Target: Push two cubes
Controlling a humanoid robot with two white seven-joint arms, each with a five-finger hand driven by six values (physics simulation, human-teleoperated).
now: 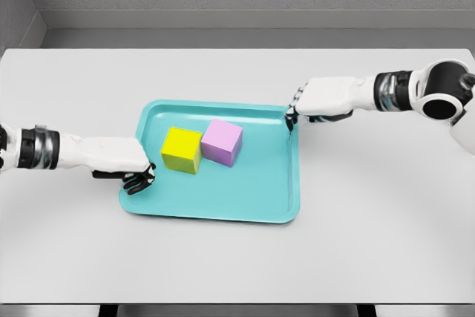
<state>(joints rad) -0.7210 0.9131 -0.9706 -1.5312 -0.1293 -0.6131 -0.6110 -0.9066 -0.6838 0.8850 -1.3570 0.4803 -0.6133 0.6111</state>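
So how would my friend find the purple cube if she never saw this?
Look for the turquoise tray in the middle of the white table. Two cubes sit inside it, side by side. The purple cube is the one nearer the right hand, next to the yellow cube.

Two cubes sit on one teal tray (223, 211): one yellow cube (182, 150) toward the tray's left edge and one pink cube (222, 142) just beside it, nearer the tray's middle. One tray lies on one white bench (371, 220). Two hands show: the left hand (133, 172) at the tray's left edge, the right hand (293, 113) at its far right corner.
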